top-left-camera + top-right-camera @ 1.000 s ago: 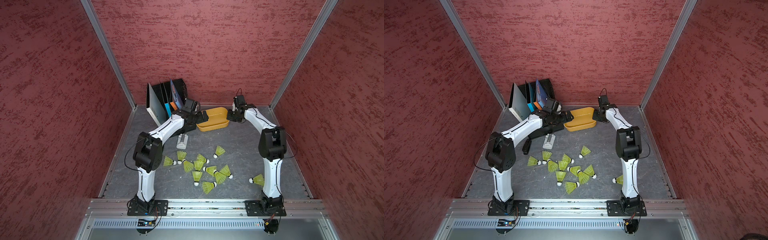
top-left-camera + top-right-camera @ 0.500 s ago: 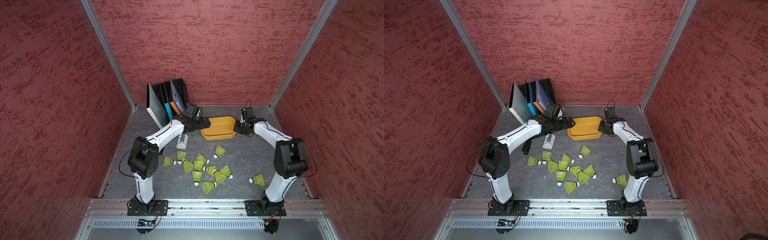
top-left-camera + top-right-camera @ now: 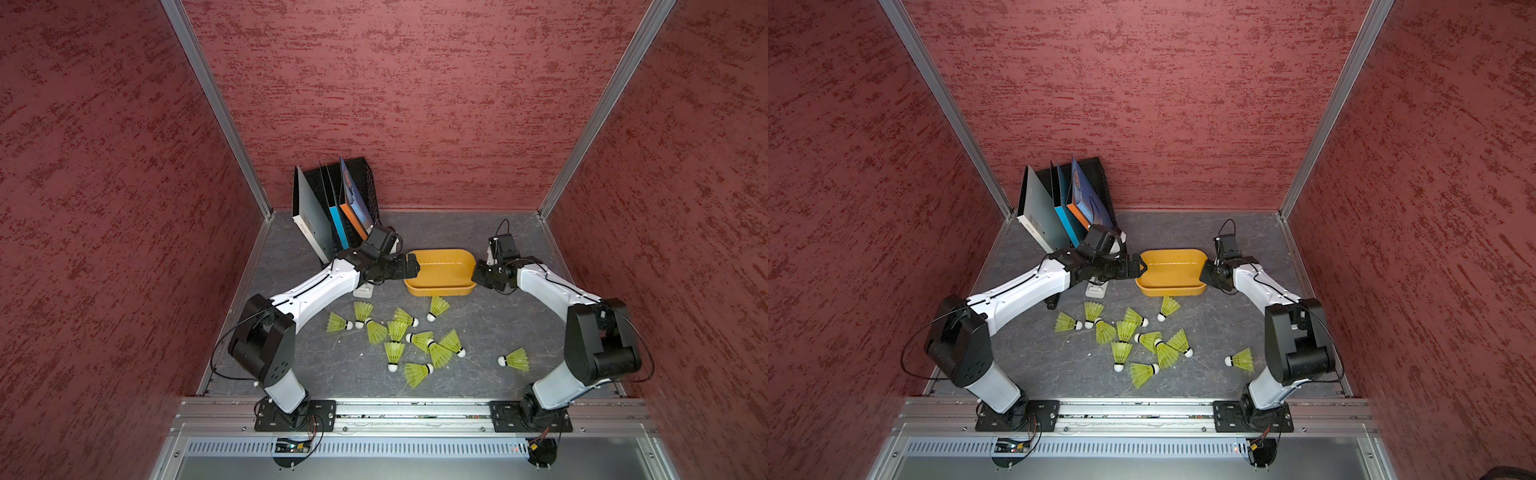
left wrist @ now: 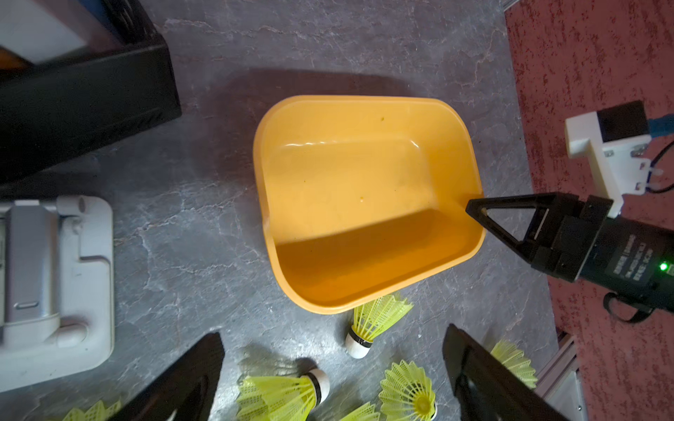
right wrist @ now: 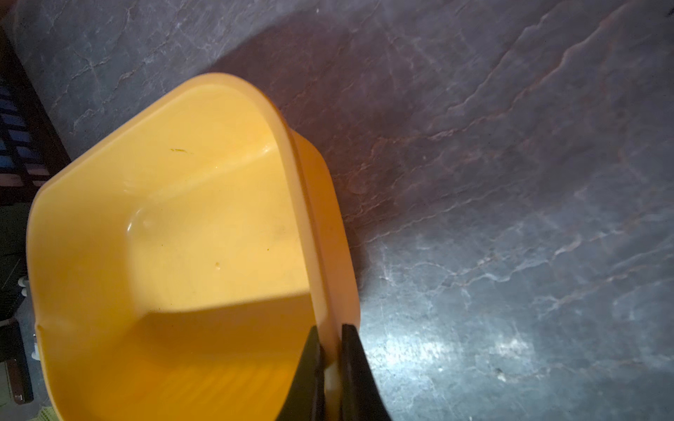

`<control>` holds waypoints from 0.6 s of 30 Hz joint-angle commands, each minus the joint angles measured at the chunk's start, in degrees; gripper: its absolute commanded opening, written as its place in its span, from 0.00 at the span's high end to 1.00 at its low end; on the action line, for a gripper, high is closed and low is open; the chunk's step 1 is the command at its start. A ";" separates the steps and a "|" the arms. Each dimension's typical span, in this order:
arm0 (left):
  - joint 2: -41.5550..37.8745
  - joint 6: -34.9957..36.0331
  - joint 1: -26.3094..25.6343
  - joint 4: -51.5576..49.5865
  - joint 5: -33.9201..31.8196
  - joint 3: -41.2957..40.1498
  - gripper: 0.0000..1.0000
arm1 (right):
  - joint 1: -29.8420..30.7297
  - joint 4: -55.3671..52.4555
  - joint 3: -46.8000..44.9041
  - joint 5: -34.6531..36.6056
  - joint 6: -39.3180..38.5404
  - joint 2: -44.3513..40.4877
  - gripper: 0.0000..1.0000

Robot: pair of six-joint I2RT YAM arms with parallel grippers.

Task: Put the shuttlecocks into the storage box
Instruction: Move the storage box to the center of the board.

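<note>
I have the right gripper point(image 5: 330, 337) clamped on the rim at one short end of the orange box point(image 3: 440, 291), the left gripper point(image 3: 412, 266) hanging wide open at the opposite end, and the shuttlecocks point(image 3: 397, 330) lying scattered on the table point(image 3: 478, 328) on the robot's side of the box

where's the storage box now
In both top views the storage box sits toward the back wall, right of the file rack, its rim clamped by the right gripper; shuttlecocks lie just in front.
</note>
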 commanded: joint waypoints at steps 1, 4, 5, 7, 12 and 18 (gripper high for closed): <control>-3.54 2.49 -1.67 0.62 -3.36 -3.38 0.03 | 1.15 1.45 -1.60 -0.55 1.68 -2.45 1.00; -6.22 1.98 -2.67 0.59 -4.50 -7.07 0.03 | 1.92 1.86 -2.77 -0.57 3.04 -3.45 1.00; -7.04 1.58 -2.85 0.57 -4.70 -8.31 0.03 | 2.22 1.88 -3.06 -0.56 3.58 -3.66 1.00; -8.55 0.77 -3.02 0.43 -5.37 -10.37 0.03 | 2.84 2.21 -3.61 -0.64 4.44 -3.87 1.00; -12.95 -0.77 -3.23 0.02 -6.11 -15.12 0.03 | 4.63 3.05 -4.24 -1.43 6.80 -3.50 1.00; -17.64 -1.05 -3.14 -1.01 -5.89 -18.93 0.03 | 6.72 3.71 -4.39 -1.32 8.73 -3.06 1.00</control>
